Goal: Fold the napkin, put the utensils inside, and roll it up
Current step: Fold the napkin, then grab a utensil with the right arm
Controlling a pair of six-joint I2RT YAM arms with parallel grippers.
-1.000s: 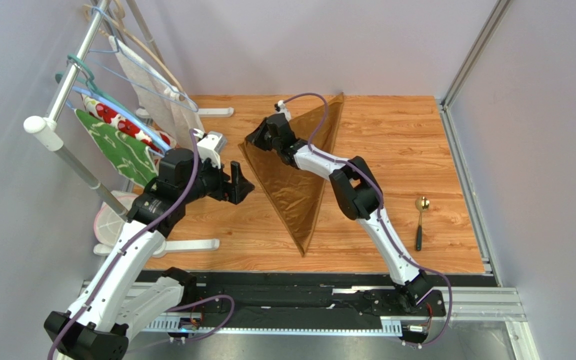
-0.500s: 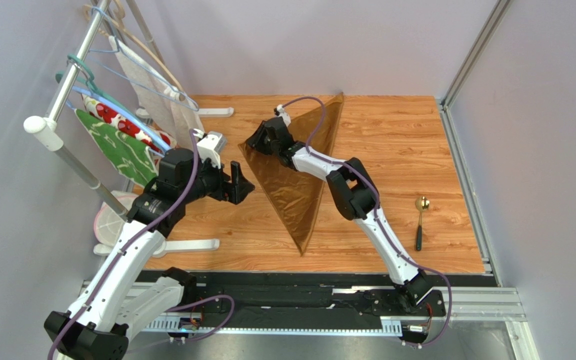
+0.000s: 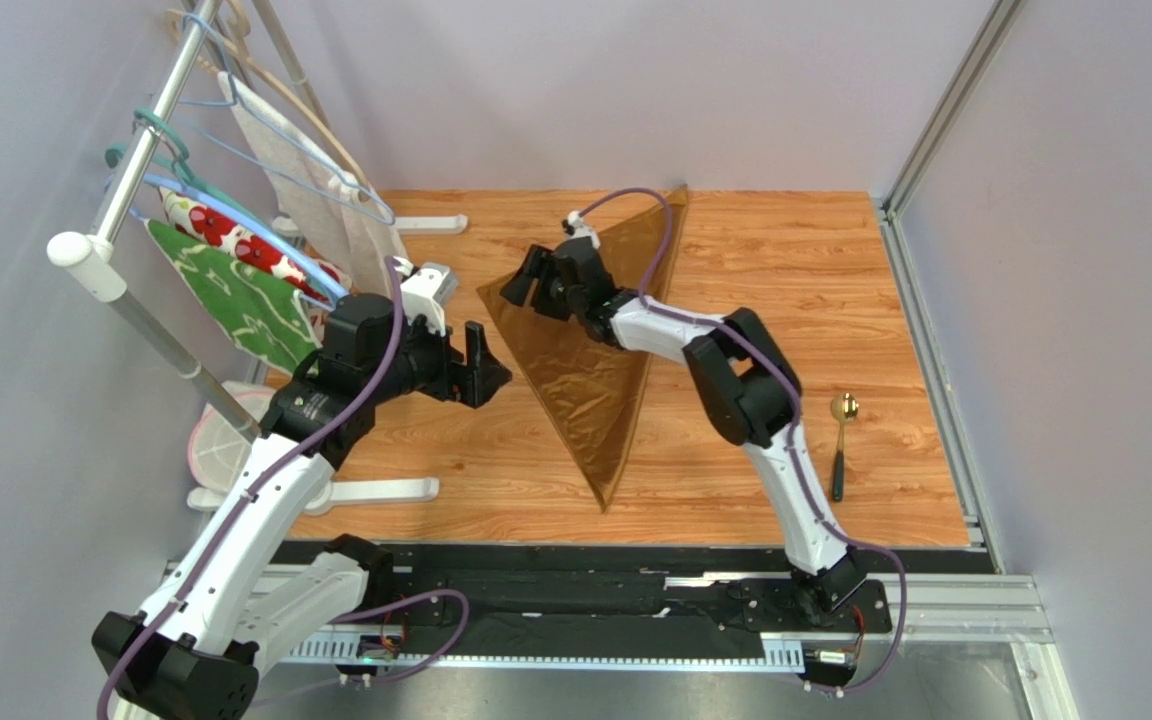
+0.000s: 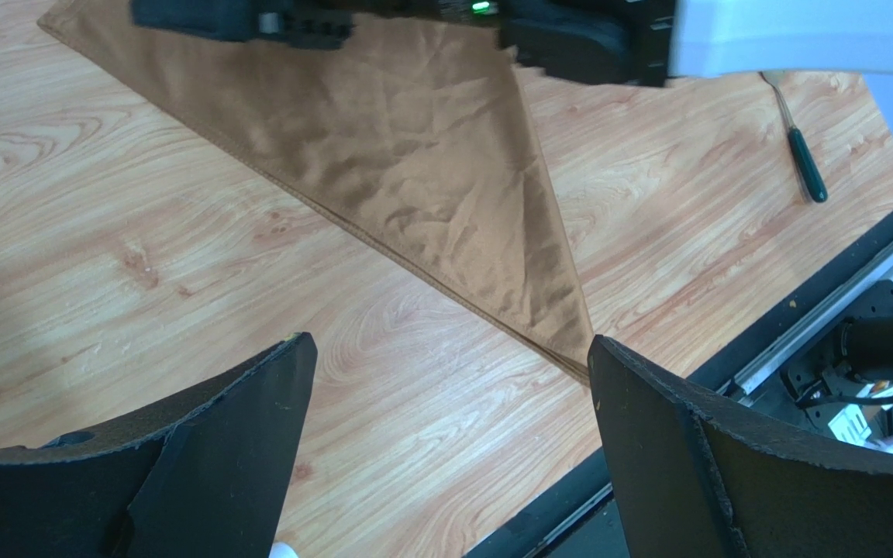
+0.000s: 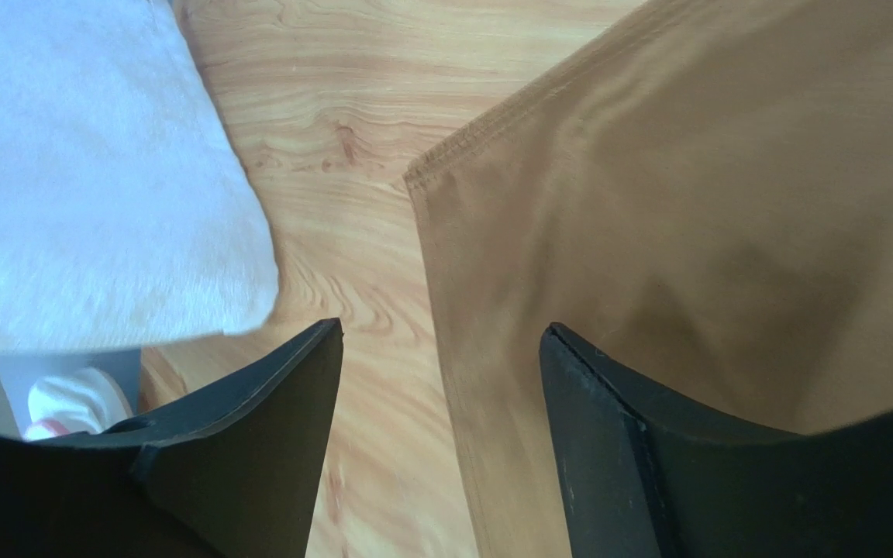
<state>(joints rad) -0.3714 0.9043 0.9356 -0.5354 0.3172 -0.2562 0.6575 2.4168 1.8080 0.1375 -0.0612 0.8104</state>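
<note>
Wooden tabletop (image 3: 778,255), with the napkin (image 3: 597,375) lying folded into a triangle at centre. Right gripper (image 3: 525,282) hovers over its left corner, fingers apart and empty; left gripper (image 3: 483,365) hangs beside it, also apart. Fold looks done, so next comes fetching the utensil (image 3: 839,443) at far right.

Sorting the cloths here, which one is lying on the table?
The brown napkin, folded into a triangle; the green cloth and red-flowered cloth hang on the rack.

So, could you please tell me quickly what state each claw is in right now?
Left claw: open, holding nothing.
Right claw: open, holding nothing, above the napkin edge.
</note>
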